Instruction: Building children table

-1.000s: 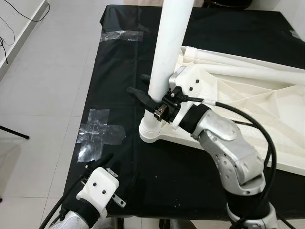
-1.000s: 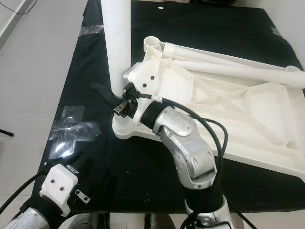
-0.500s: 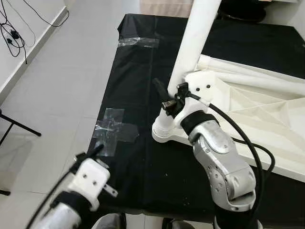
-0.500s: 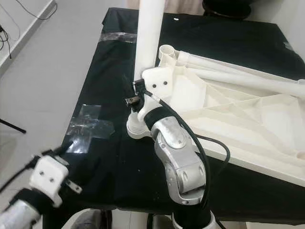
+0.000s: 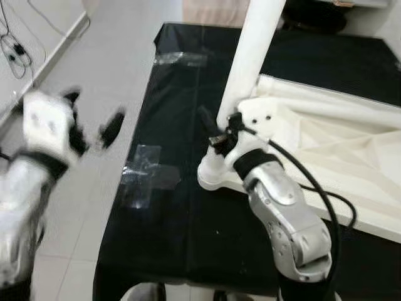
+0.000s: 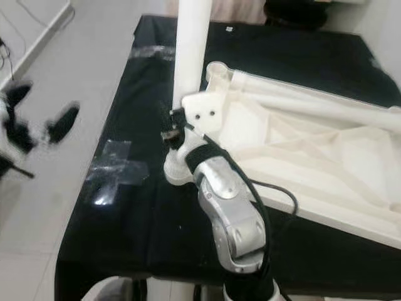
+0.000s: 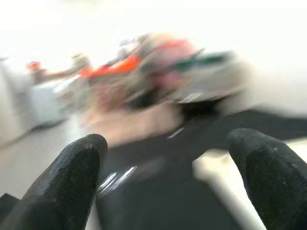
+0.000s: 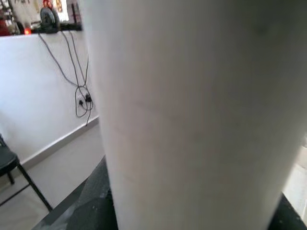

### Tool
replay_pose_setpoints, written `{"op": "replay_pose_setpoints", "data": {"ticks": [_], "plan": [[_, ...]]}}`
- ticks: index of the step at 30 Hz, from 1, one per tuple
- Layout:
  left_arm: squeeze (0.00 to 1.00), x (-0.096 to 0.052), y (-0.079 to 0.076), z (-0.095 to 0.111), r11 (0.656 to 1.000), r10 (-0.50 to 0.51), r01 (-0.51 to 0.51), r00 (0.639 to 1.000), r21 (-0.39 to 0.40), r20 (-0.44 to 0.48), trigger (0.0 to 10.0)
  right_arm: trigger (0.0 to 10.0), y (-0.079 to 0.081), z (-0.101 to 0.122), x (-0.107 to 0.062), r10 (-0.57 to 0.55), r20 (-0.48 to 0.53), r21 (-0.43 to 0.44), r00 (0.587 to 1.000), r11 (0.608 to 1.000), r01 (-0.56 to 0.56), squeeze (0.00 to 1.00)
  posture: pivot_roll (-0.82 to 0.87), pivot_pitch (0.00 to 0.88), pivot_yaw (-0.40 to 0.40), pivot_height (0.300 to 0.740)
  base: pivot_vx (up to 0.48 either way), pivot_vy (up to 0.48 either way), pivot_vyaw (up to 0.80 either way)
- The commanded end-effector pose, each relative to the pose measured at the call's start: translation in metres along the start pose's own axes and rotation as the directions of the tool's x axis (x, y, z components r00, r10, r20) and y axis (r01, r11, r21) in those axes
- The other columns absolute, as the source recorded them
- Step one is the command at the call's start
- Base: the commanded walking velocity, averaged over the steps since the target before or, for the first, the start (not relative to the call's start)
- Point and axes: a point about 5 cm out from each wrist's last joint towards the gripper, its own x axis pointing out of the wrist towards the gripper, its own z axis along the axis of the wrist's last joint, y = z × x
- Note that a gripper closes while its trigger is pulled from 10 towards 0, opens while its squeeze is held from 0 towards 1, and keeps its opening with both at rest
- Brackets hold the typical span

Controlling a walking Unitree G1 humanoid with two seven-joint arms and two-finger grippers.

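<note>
Right hand [image 5: 216,128] clamped on upright table leg [image 5: 254,53]; left hand [image 5: 94,122] raised, fingers spread, holding nothing, well apart.

Our right gripper [image 5: 216,128] reaches forward on a bent silver arm, black fingers clasped around something upright. Our left gripper [image 5: 88,125] hangs raised out at the left, blurred, fingers [image 7: 72,179] spread wide.

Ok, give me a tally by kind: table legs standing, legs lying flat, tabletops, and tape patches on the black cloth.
Upright leg: 1
Legs lying flat: 2
Tabletop: 1
Tape patches: 2
Total: 6
</note>
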Motion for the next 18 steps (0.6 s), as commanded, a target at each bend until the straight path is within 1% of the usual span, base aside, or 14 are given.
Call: {"op": "replay_pose_setpoints", "data": {"ticks": [1, 2, 4, 5, 6, 7, 8, 9, 11, 12, 14, 15, 16, 18], "plan": [[0.00, 0.006, -0.006, -0.002, 0.987, -0.122, 0.120, 0.992, -0.106, -0.017, 10.0, 10.0, -0.008, -0.053, -0.005, -0.040, -0.260, -0.003, 0.965, 0.999, 0.041, 0.00, 0.08, 0.272, -0.038, 0.740, 0.000, 0.000, 0.00], [0.00, 0.015, -0.011, 0.008, 0.963, -0.219, 0.220, 0.975, -0.158, 0.025, 10.0, 10.0, -0.006, -0.053, -0.005, -0.029, -0.255, 0.000, 0.966, 1.000, 0.030, 0.00, 0.08, 0.271, -0.039, 0.740, 0.000, 0.000, 0.00], [0.00, 0.035, -0.019, 0.029, 0.877, -0.413, 0.427, 0.904, -0.221, 0.111, 10.0, 10.0, 0.001, -0.050, -0.001, 0.036, -0.211, 0.034, 0.977, 0.999, -0.030, 0.00, 0.08, 0.264, -0.032, 0.740, 0.000, 0.000, 0.00], [0.00, 0.035, -0.019, 0.029, 0.877, -0.413, 0.427, 0.904, -0.221, 0.111, 10.0, 10.0, 0.001, -0.050, -0.001, 0.036, -0.211, 0.034, 0.977, 0.999, -0.030, 0.00, 0.08, 0.264, -0.032, 0.740, 0.000, 0.000, 0.00], [0.00, 0.040, -0.021, 0.034, 0.842, -0.469, 0.487, 0.873, -0.232, 0.132, 10.0, 10.0, 0.003, -0.049, 0.000, 0.057, -0.196, 0.041, 0.979, 0.998, -0.050, 0.00, 0.08, 0.263, -0.031, 0.740, 0.000, 0.000, 0.00], [0.00, 0.044, -0.022, 0.037, 0.817, -0.507, 0.527, 0.850, -0.234, 0.143, 10.0, 10.0, 0.005, -0.048, 0.002, 0.072, -0.186, 0.045, 0.980, 0.997, -0.065, 0.00, 0.08, 0.262, -0.028, 0.740, 0.000, 0.000, 0.00], [0.00, 0.044, -0.022, 0.037, 0.817, -0.507, 0.527, 0.850, -0.234, 0.143, 10.0, 10.0, 0.005, -0.048, 0.002, 0.072, -0.186, 0.045, 0.980, 0.997, -0.065, 0.00, 0.08, 0.262, -0.028, 0.740, 0.000, 0.000, 0.00], [0.00, 0.049, -0.024, 0.041, 0.776, -0.560, 0.581, 0.814, -0.245, 0.156, 10.0, 10.0, 0.007, -0.047, 0.004, 0.107, -0.173, 0.056, 0.979, 0.994, -0.098, 0.00, 0.08, 0.260, -0.024, 0.740, 0.000, 0.000, 0.00], [0.00, 0.057, -0.028, 0.046, 0.708, -0.641, 0.660, 0.750, -0.251, 0.162, 10.0, 10.0, 0.010, -0.045, 0.008, 0.167, -0.155, 0.072, 0.974, 0.985, -0.157, 0.00, 0.08, 0.258, -0.020, 0.740, 0.000, 0.000, 0.00], [0.00, 0.057, -0.028, 0.046, 0.708, -0.641, 0.660, 0.750, -0.251, 0.162, 10.0, 10.0, 0.010, -0.045, 0.008, 0.167, -0.155, 0.072, 0.974, 0.985, -0.157, 0.00, 0.08, 0.258, -0.020, 0.740, 0.000, 0.000, 0.00], [0.00, 0.063, -0.029, 0.050, 0.644, -0.707, 0.716, 0.691, -0.267, 0.149, 10.0, 10.0, 0.009, -0.042, 0.013, 0.207, -0.140, 0.071, 0.968, 0.977, -0.199, 0.00, 0.08, 0.256, -0.018, 0.740, 0.000, 0.000, 0.00], [0.00, 0.063, -0.029, 0.050, 0.644, -0.707, 0.716, 0.691, -0.267, 0.149, 10.0, 10.0, 0.009, -0.042, 0.013, 0.207, -0.140, 0.071, 0.968, 0.977, -0.199, 0.00, 0.08, 0.256, -0.018, 0.740, 0.000, 0.000, 0.00], [0.00, 0.065, -0.031, 0.051, 0.606, -0.743, 0.746, 0.655, -0.276, 0.140, 10.0, 10.0, 0.009, -0.041, 0.016, 0.230, -0.135, 0.064, 0.964, 0.973, -0.223, 0.00, 0.08, 0.256, -0.016, 0.740, 0.000, 0.000, 0.00], [0.00, 0.069, -0.033, 0.051, 0.553, -0.792, 0.783, 0.600, -0.285, 0.110, 10.0, 10.0, 0.011, -0.037, 0.021, 0.286, -0.120, 0.056, 0.951, 0.958, -0.281, 0.00, 0.08, 0.256, -0.013, 0.740, 0.000, 0.000, 0.00]]}}
